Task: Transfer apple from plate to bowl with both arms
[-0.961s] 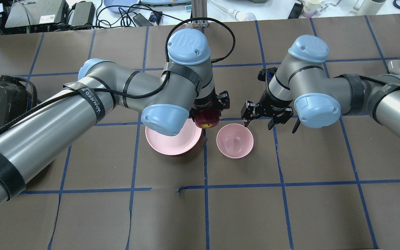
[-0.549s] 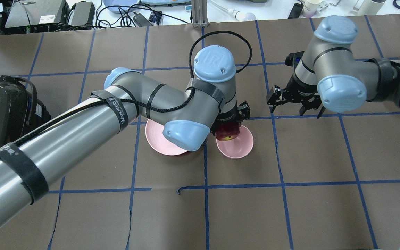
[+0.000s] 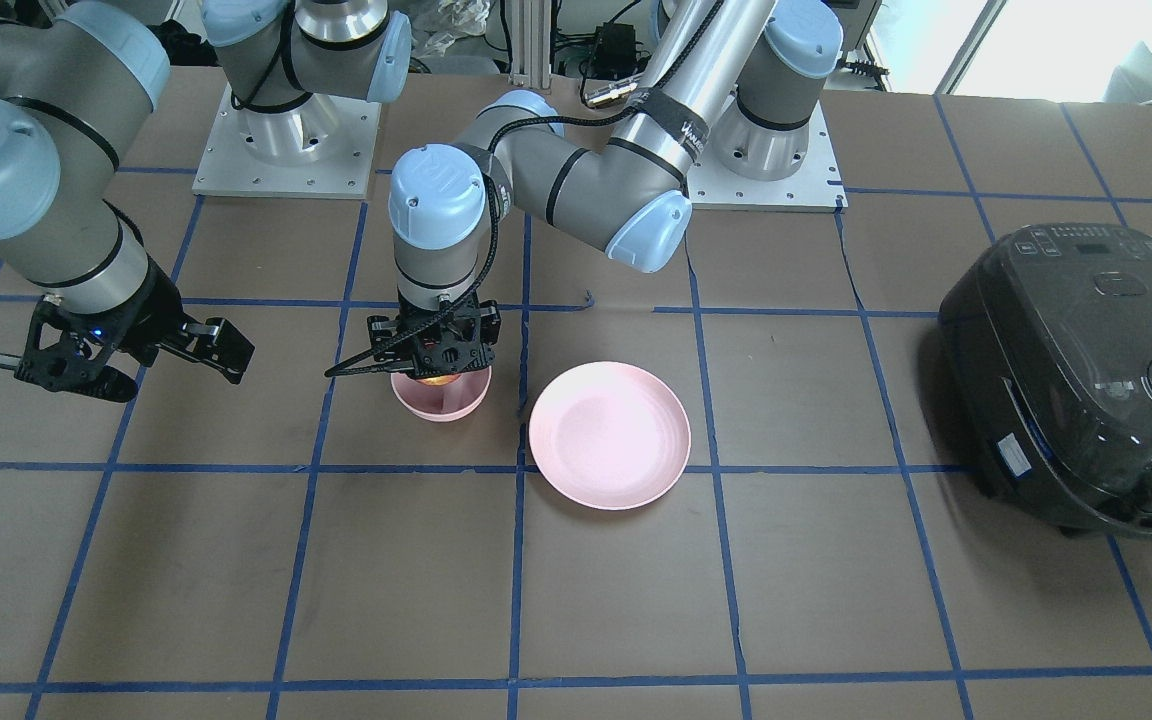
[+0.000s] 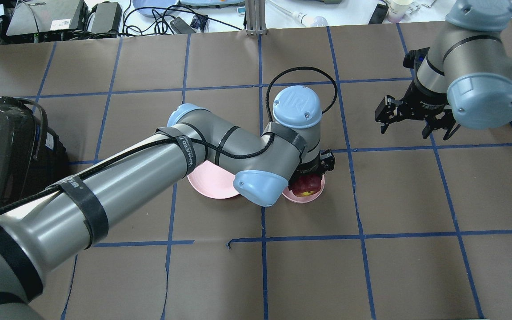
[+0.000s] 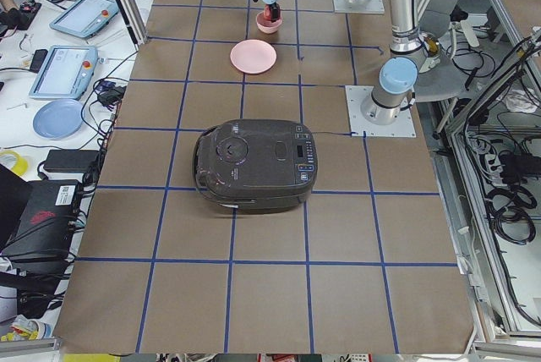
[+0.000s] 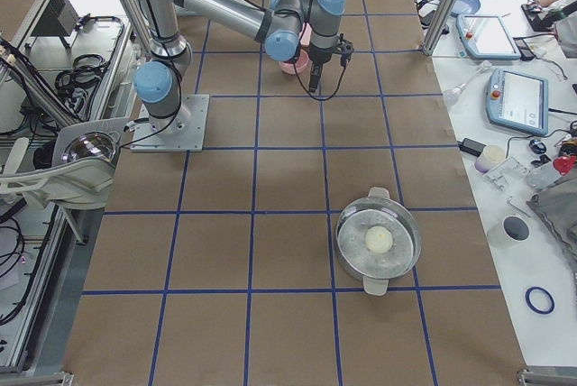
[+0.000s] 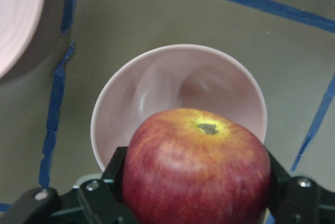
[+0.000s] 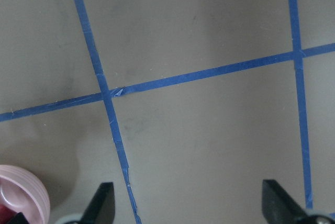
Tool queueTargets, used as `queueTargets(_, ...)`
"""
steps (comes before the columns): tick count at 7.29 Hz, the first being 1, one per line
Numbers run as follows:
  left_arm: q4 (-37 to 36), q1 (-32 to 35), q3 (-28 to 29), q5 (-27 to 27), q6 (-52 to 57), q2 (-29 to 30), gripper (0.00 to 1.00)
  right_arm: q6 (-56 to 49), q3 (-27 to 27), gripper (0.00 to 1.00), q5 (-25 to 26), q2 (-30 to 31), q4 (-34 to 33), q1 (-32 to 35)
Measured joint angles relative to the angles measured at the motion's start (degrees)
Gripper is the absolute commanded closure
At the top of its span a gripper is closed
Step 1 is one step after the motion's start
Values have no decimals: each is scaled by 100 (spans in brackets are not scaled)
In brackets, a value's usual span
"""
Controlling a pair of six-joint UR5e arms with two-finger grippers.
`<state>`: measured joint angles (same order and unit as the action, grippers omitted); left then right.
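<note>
My left gripper is shut on the dark red apple and holds it just above the small pink bowl. In the left wrist view the apple sits between the black fingers, over the near half of the bowl, whose inside is bare. The wide pink plate lies beside the bowl with nothing on it; in the overhead view the plate is half hidden under my left arm. My right gripper is open and holds nothing, well away from the bowl.
A black rice cooker stands at my left end of the table. A metal pot stands toward my right end. The right wrist view shows brown mat with blue tape lines and the bowl's edge.
My left arm carried the apple rightward from the plate's edge to over the bowl and lowered it. My right gripper drew back to the right and farther away, still open.
</note>
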<state>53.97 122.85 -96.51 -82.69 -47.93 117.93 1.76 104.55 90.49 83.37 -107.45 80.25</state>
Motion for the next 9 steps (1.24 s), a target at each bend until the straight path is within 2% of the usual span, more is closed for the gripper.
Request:
queueTargets(2, -46, 9, 2, -28, 50, 135, 54, 7, -92, 0, 6, 90, 117, 16)
queueTargets(3, -51, 9, 9, -39, 72, 162, 29, 13, -218, 0, 12, 100, 194, 32)
queueTargets(4, -52, 8, 13, -46, 84, 172, 0, 18, -450, 0, 15, 100, 389, 39)
queueTargets(6, -85, 4, 26, -53, 135, 149, 0, 23, -892, 0, 9, 92, 826, 40)
queueTargets(9, -42, -207, 118, -43, 592, -175, 0, 19, -1036, 0, -32, 62, 1038, 28)
